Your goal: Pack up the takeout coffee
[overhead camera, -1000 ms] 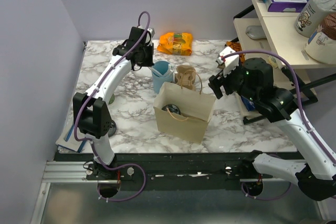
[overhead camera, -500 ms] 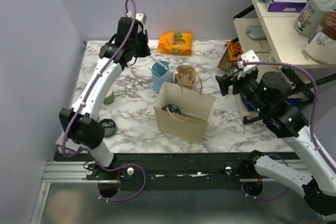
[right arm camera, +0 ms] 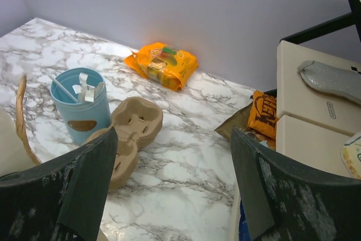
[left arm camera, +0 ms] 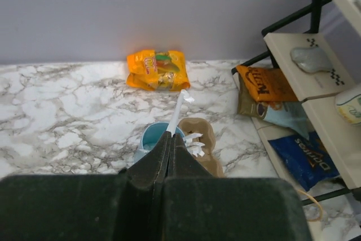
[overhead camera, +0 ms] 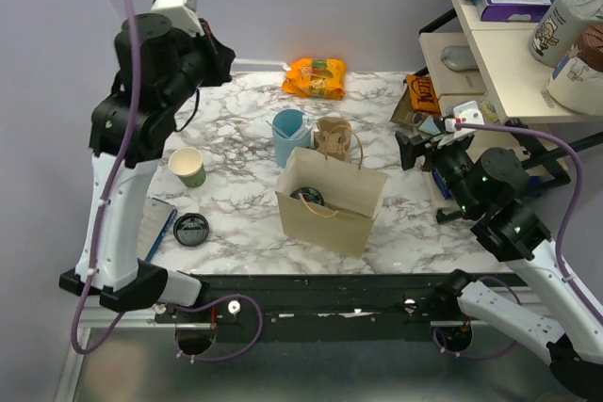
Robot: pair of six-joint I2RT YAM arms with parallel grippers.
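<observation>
The tan paper bag [overhead camera: 330,204] stands open mid-table. Inside it a round black lid [overhead camera: 309,198] shows; I take it for the takeout coffee, whose cup body is hidden. My left gripper [overhead camera: 232,61] is raised high at the back left, shut on a thin white straw [overhead camera: 268,65]. In the left wrist view the shut fingers [left arm camera: 171,139] pinch the straw [left arm camera: 178,110] above the light-blue cup [left arm camera: 148,138]. My right gripper [overhead camera: 417,145] is open and empty right of the bag; its view [right arm camera: 175,179] shows bare marble between the fingers.
A lidless green-and-white cup [overhead camera: 188,167] and a loose black lid [overhead camera: 191,229] sit at the left. The light-blue cup [overhead camera: 289,135] and a brown cup carrier [overhead camera: 332,136] stand behind the bag. An orange snack packet [overhead camera: 316,77] lies at the back. A shelf rack [overhead camera: 490,54] stands at the right.
My left arm has risen and swung back and to the left, lifting the straw out of the light-blue cup. My right gripper has drawn back to the right, away from the bag.
</observation>
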